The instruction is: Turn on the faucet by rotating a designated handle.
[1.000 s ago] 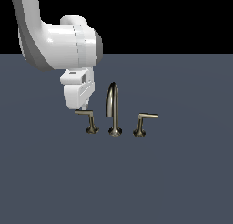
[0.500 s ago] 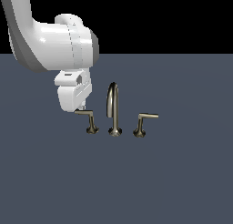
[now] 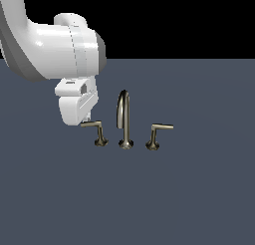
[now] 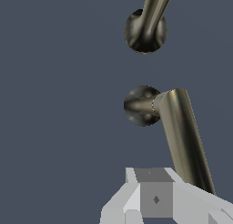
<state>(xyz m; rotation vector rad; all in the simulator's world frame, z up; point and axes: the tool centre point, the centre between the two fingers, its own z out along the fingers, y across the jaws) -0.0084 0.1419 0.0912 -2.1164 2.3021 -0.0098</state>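
Handle bar tip beside gripper.

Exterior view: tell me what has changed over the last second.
The arm and its gripper have shifted slightly toward the exterior view's left, staying down at the outer end of the handle. Nothing was visibly grasped or released. The handle's bar has begun to turn; the spout and the other lever look unchanged.

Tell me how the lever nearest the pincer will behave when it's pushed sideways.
The handle looks like rigid brushed metal, so it probably won't flex. Its thin bar joins an upright post on a flared base, so it should swing about that post rather than slide. The smooth rounded bar may let the pincer slip along it.
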